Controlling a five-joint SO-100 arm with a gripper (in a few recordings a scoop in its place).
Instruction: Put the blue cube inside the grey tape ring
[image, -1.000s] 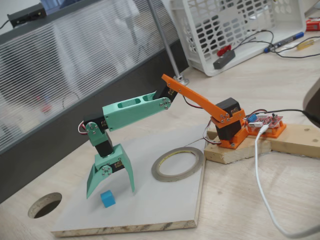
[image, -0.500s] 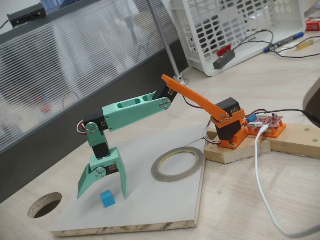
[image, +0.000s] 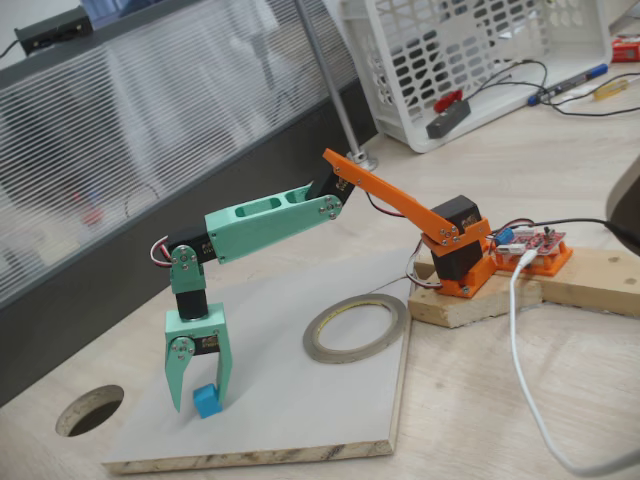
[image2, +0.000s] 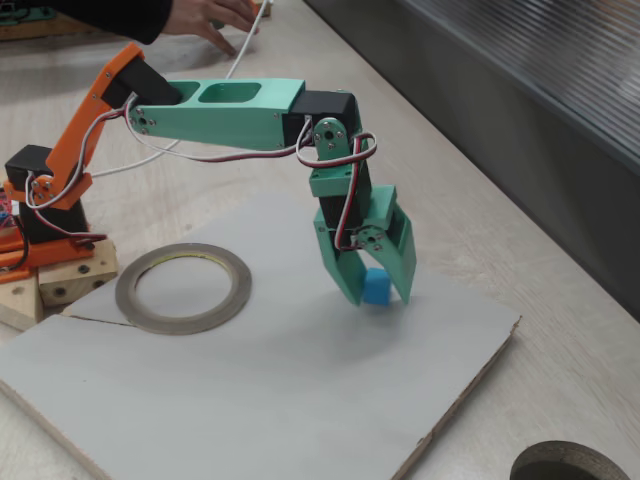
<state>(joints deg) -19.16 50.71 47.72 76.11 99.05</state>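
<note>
Blue cube (image: 208, 401): on the grey board (image: 330, 420), near its front-left corner in a fixed view, between the tool's fingers.
Tool (image: 200, 398): lowered around the cube, fingers still fairly wide apart; whether they already pinch it, I cannot tell.
Handling: probably light, stiff, matte; grip opposite flat faces.
Grey tape ring (image: 356, 327): flat on the board's right edge, well apart.
Surface: smooth board on a pale wooden worktop (image: 560, 360).

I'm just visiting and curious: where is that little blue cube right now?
The blue cube sits on the grey board between the gripper fingers, left of the grey tape ring in this fixed view.
</note>
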